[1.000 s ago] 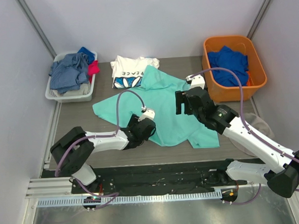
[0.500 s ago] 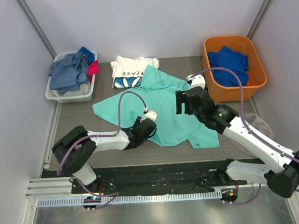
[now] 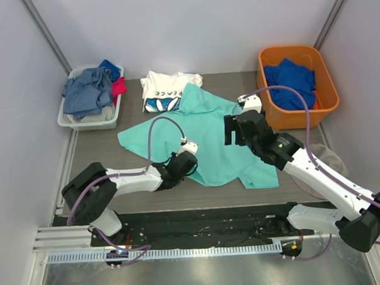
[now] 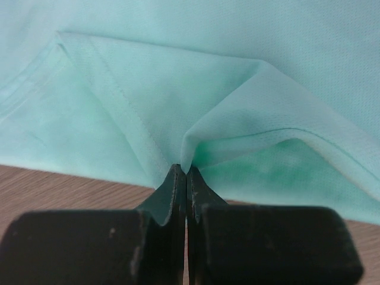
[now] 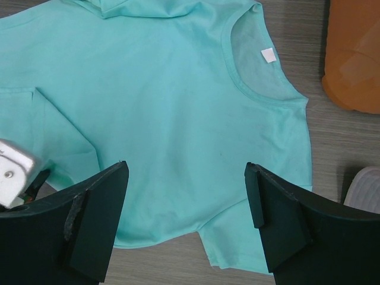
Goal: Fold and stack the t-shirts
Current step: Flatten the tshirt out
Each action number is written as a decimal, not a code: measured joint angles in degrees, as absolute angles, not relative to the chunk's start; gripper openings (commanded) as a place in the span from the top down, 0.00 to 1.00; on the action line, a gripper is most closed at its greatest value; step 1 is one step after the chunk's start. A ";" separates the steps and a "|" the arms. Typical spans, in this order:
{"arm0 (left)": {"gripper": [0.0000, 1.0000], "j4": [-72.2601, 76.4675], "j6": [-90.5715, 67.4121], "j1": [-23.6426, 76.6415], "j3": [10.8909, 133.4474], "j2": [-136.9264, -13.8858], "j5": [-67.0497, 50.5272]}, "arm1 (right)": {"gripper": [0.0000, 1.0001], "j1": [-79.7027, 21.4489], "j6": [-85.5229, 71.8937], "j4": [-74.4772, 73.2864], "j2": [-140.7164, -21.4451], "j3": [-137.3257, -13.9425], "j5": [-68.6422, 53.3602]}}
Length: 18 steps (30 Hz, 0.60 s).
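Mint-teal t-shirt point(image 3: 205, 129) lies spread out mid-table, unfolded, its far corner overlapping the white t-shirt point(image 3: 162, 90) behind it; no fold finished, no stack begun, whether the white one is properly folded unclear. Left gripper point(image 4: 186, 173) is pinched tight on a small ridge of teal cloth at the near edge; right gripper point(image 5: 187, 172) is spread wide above the shirt body, holding nothing. Writing: "PEACE" on the white shirt; teal neck tag point(image 5: 268, 55) blank.

Left hand point(image 3: 192, 167) apparently pinches the near edge of the mint t-shirt point(image 3: 209, 124).
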State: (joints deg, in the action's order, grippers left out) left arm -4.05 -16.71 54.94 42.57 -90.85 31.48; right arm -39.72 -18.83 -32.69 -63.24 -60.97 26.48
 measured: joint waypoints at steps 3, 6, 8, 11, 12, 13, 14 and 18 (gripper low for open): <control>1.00 -8.25 -16.69 54.94 42.78 -86.02 32.38 | 0.12 -39.66 -18.96 -33.28 -63.24 -60.97 26.48; 1.00 -13.13 -16.62 54.33 44.88 -78.67 34.06 | 0.13 -39.66 -19.38 -34.70 -63.24 -60.97 26.41; 1.00 -16.23 -16.62 52.99 47.53 -74.48 35.53 | 0.13 -39.66 -19.70 -36.01 -63.24 -60.97 26.30; 1.00 -19.77 -16.80 49.56 50.52 -69.45 37.45 | 0.13 -39.62 -20.43 -37.74 -63.24 -60.95 25.69; 1.00 -20.99 -17.08 47.86 51.07 -67.75 38.06 | 0.14 -39.64 -20.84 -38.48 -63.24 -60.95 25.32; 1.00 -22.31 -17.39 45.98 51.40 -66.26 38.68 | 0.14 -39.62 -21.23 -39.24 -63.24 -60.95 24.84; 1.00 -23.27 -17.50 44.21 51.53 -65.23 39.09 | 0.14 -39.62 -21.58 -39.83 -63.24 -60.82 24.23; 1.00 -28.23 -17.93 37.45 52.14 -63.42 41.50 | 0.16 -39.62 -24.01 -41.71 -63.24 -59.00 21.63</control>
